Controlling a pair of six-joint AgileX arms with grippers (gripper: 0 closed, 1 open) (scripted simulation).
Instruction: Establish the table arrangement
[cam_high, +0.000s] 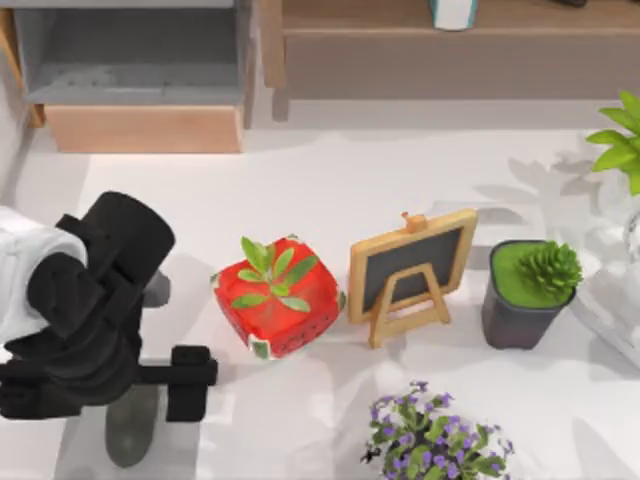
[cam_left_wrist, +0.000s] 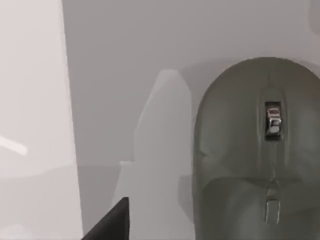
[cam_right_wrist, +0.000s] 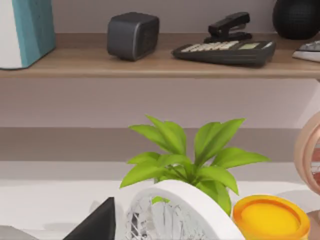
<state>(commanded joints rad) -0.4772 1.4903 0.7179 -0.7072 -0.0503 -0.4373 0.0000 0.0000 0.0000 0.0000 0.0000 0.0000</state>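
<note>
left tool over grey mouse, plain white table

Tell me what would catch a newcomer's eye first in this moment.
The bright red pot with green leaves at the middle of the white table, with the small chalkboard easel to its right. At the table's left, the black left arm hangs over a grey computer mouse.
</note>
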